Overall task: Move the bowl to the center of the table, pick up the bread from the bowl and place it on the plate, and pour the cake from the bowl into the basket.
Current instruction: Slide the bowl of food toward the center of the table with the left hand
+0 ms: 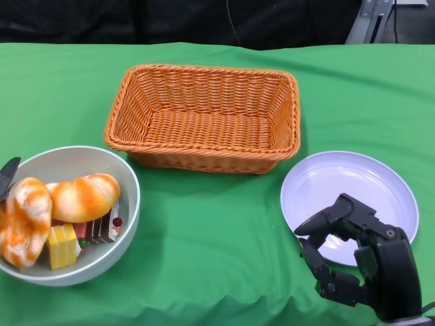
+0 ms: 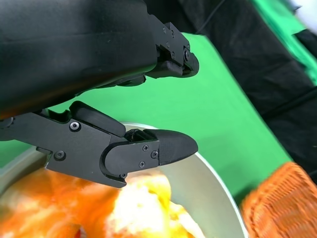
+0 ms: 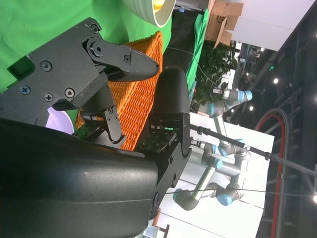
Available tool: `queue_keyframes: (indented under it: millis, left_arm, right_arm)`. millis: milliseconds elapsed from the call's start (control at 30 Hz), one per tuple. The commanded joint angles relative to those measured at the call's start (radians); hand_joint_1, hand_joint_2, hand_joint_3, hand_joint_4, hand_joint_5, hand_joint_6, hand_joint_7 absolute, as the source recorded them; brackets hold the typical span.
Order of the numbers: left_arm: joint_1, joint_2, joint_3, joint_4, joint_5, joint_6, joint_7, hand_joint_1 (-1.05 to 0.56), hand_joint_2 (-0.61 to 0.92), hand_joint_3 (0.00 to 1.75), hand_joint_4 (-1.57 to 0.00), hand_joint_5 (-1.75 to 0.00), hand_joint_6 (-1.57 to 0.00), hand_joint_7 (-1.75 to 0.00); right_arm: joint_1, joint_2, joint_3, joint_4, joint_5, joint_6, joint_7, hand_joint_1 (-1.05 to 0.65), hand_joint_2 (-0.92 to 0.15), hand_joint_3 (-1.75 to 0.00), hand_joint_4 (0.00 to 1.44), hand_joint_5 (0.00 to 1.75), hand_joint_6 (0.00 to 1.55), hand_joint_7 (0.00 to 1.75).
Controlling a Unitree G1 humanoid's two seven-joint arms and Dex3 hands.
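L hand (image 1: 8, 175) at bowl (image 1: 129, 187) rim, R hand (image 1: 360, 261) empty

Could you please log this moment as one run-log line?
bowl: table's left, bread and cake inside | left hand: open at rim | right hand: shut over plate

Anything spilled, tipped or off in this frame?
Nothing spilled or tipped. The bowl sits at the table's left edge, partly out of the head view, bread and cake inside. Basket and plate are upright and hold nothing.
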Motion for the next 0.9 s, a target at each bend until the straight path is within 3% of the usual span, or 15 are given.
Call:
queue_keyframes:
  millis: [33,500,900]
  left_arm:
    - [-0.019,0.037,-0.020,0.019,0.015,0.062,-0.008,-0.60,0.92,0.65,-0.16,0.00,-0.16,0.00]
    - [-0.012,0.044,-0.039,0.005,-0.005,0.059,-0.040,-0.61,0.92,0.65,-0.18,-0.01,-0.17,0.00]
    - [0.026,0.017,0.011,-0.049,-0.006,-0.055,0.133,-0.61,0.92,0.58,-0.21,-0.02,-0.22,-0.02]
  right_arm:
    - [0.002,-0.002,-0.004,-0.001,0.007,-0.009,-0.007,-0.23,-0.50,-0.89,0.76,1.53,0.69,1.26]
    - [-0.003,-0.003,-0.003,0.005,0.013,-0.008,-0.002,-0.23,-0.50,-0.90,0.76,1.54,0.69,1.25]
    - [-0.001,-0.002,-0.002,0.002,0.004,-0.005,-0.006,-0.22,-0.51,-0.88,0.76,1.53,0.69,1.25]
